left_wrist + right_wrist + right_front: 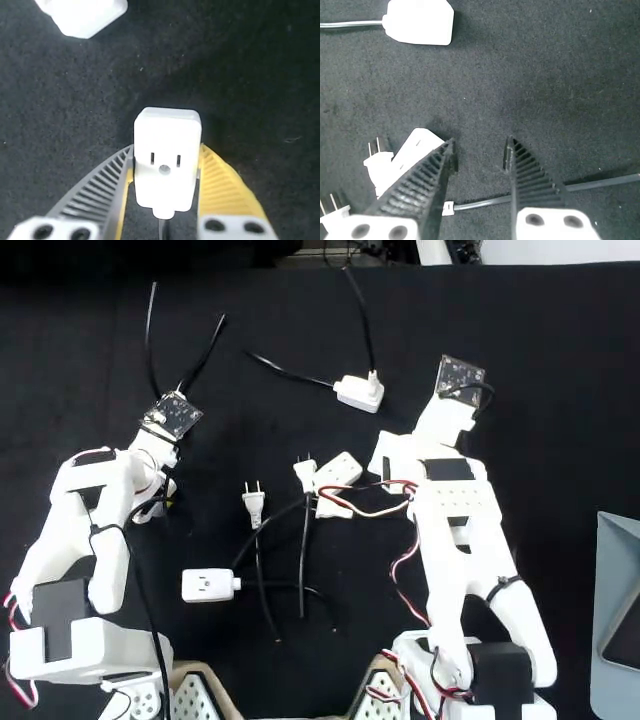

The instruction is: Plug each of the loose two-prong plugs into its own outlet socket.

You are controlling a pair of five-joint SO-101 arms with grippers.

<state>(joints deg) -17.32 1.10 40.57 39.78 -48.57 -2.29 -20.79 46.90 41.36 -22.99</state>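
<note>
The left gripper (166, 150) is shut tight on a white outlet socket (166, 132), with one finger on each side. The face with the two slots looks up at the wrist camera, and the cord comes out of the end near the wrist. In the high view this gripper sits at the left side of the black bench (560, 390). A loose two-prong plug (254, 502) lies at 3 o'clock from it, not far off. That plug lies long-ways from 12 to 6 o'clock, with its prongs at the 12 o'clock end. The right gripper (480, 142) is open and holds nothing. It is right beside a second socket (417, 145), and a second plug (376, 162) lies just past that socket. So the right gripper is nearer to the second plug, and the left gripper is nearer to the first one. But the left gripper is full. I think the right gripper must fetch a plug and turn its prongs to meet the slots.
</note>
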